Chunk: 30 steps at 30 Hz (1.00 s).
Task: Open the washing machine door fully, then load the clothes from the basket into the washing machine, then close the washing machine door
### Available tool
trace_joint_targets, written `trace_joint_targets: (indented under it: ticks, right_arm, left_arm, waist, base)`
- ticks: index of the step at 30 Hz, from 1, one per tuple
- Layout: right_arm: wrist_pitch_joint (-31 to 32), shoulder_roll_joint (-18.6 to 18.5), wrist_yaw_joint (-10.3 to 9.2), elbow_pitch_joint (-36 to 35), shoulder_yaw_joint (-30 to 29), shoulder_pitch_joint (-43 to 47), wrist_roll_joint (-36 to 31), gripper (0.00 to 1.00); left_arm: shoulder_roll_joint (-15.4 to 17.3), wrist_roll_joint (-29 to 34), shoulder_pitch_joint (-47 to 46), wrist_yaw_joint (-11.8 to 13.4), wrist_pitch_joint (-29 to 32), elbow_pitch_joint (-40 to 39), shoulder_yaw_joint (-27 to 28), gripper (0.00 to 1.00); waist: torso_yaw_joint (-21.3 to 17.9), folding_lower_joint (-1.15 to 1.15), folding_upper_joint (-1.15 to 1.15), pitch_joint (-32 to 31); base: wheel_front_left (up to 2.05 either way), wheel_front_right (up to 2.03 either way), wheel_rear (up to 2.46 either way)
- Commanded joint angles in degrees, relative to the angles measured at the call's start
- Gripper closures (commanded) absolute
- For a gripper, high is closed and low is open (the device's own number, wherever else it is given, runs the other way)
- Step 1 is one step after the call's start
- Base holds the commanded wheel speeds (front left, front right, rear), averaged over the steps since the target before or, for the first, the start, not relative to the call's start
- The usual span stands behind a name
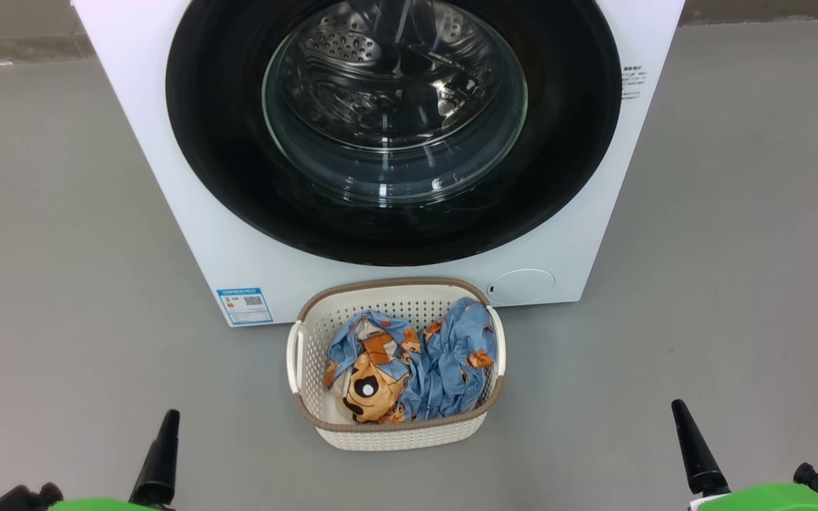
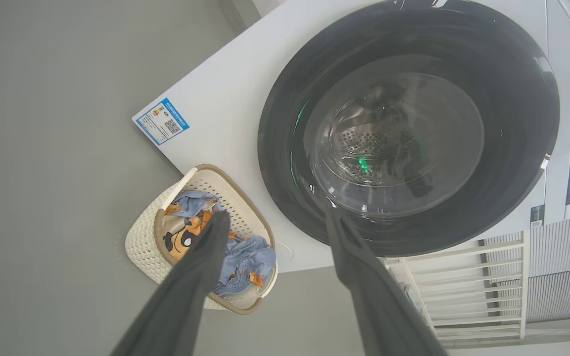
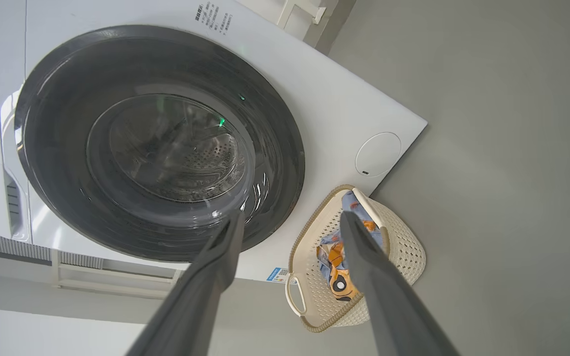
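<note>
grey floor [image 1: 61,284] spreads under both pincers. the left pincer [image 2: 277,213] and the right pincer [image 3: 292,215] hang with fingers spread wide, holding nothing. ahead, between the two, sits the basket [image 1: 395,434] with the clothes [image 1: 416,362] heaped inside. just beyond it stands the washing machine [image 1: 199,227]; the washing machine door [image 1: 395,121] is shut, barring the drum. a blue label [image 1: 244,305] sits low on the left pincer's side, a round flap [image 1: 521,286] on the right pincer's.
</note>
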Motion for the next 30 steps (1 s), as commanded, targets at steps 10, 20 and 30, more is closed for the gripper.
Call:
trace_joint_targets:
  ticks: [10, 20, 30]
  right_arm:
    - [-2.4, -0.6, 0.04, -1.2, 1.3, -0.3, -11.9, 0.00]
    - [-4.1, -0.7, 0.05, -1.4, 1.7, 0.0, -18.8, 0.00]
    - [-5.6, -0.8, 0.06, -1.5, 1.9, 0.5, -25.3, 0.00]
  left_arm:
    - [2.8, 9.4, -0.2, -0.1, -2.3, -2.8, -1.1, 0.00]
    - [3.8, 15.9, 0.3, -0.1, -4.0, -4.2, -1.9, 0.00]
    - [4.8, 21.3, 0.7, -0.1, -5.5, -5.1, -2.9, 0.00]
  waist:
    - [0.0, -0.01, 0.00, 0.2]
    - [0.0, -0.01, 0.00, 0.2]
    - [-0.1, -0.01, 0.00, 0.1]
  base:
    - [0.00, 0.00, 0.00]
    - [0.00, 0.00, 0.00]
    - [0.00, 0.00, 0.00]
